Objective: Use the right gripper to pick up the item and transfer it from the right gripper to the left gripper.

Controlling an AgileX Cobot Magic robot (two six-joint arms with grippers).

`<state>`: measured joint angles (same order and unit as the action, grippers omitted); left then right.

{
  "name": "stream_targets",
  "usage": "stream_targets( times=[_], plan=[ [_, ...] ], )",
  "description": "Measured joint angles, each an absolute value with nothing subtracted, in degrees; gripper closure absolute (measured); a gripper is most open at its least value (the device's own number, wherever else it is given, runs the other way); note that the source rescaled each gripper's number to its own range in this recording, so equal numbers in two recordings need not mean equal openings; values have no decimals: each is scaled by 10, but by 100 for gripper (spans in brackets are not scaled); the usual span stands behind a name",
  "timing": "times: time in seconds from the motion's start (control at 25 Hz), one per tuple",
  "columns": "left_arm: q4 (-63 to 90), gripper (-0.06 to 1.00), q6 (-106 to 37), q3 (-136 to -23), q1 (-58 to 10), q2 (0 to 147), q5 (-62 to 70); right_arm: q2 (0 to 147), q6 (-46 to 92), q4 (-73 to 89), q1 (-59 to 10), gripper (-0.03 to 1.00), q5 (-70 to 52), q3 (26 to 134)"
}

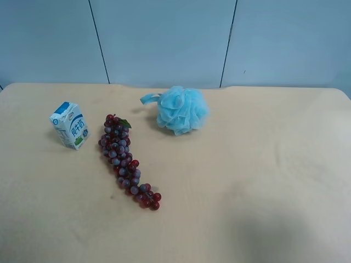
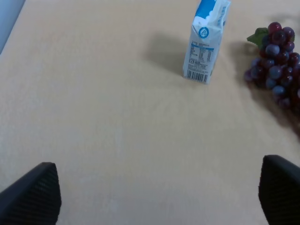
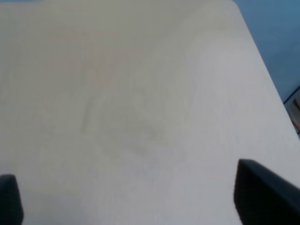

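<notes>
The item, a small white milk carton [image 1: 70, 125] with blue and green print, stands upright on the tan table at the exterior high view's left. It also shows in the left wrist view as the carton [image 2: 205, 41], well ahead of my left gripper [image 2: 159, 190], whose two black fingertips stand wide apart with nothing between them. My right gripper [image 3: 133, 197] is open too, its fingertips spread over bare table, with no object in its view. Neither arm shows in the exterior high view.
A red-purple grape bunch [image 1: 126, 161] lies diagonally just beside the carton, also seen as grapes [image 2: 277, 65]. A fluffy blue bath pouf [image 1: 181, 109] sits toward the back middle. The table's far edge meets a blue wall [image 1: 164, 38]; a table corner [image 3: 236, 7] shows.
</notes>
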<state>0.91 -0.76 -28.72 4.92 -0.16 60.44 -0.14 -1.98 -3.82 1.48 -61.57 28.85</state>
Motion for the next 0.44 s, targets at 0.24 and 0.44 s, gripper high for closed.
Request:
stream_targets(
  times=[0.24, 0.44],
  plan=[
    [8, 9, -8, -287, 49, -2, 604, -1, -20, -38, 15, 18, -616, 289],
    [8, 9, -8, -287, 49, -2, 604, -1, -20, -38, 15, 18, -616, 289]
  ],
)
